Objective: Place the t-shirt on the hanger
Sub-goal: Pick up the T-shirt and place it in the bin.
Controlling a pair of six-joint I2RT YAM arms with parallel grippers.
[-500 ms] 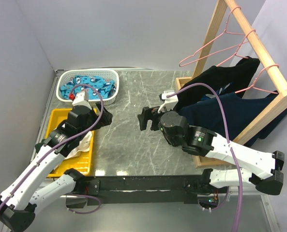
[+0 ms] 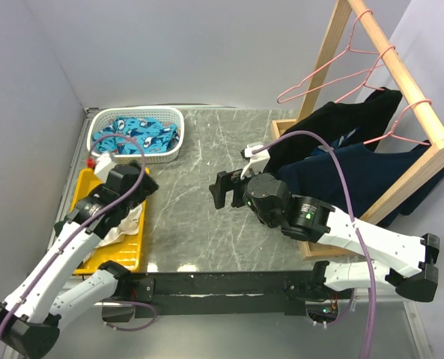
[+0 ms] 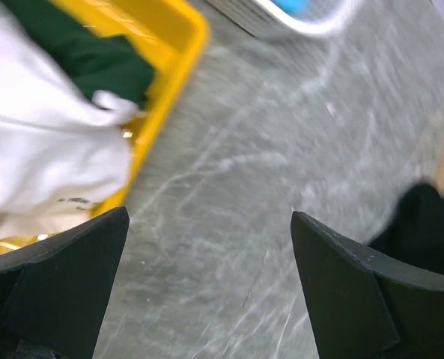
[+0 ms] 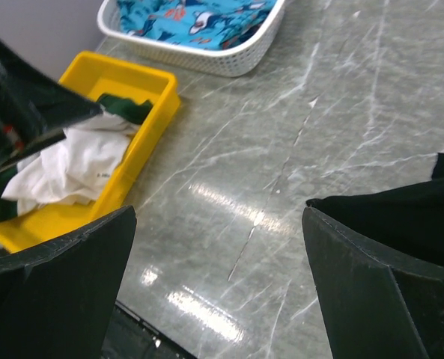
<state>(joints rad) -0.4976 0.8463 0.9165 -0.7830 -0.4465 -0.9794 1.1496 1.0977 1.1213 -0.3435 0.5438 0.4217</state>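
A robotics lab: plain grey walls box in a marble-topped desk (image 2: 207, 149) with two bolted arms.

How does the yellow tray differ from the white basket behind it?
The yellow tray has solid walls; the white basket has slotted ones. The tray holds the crumpled t-shirt, off-white and dark green; the basket holds bright blue patterned cloth. The tray sits toward the near edge of the table, the basket at its far left corner. Both stand on the left side and hold cloth.
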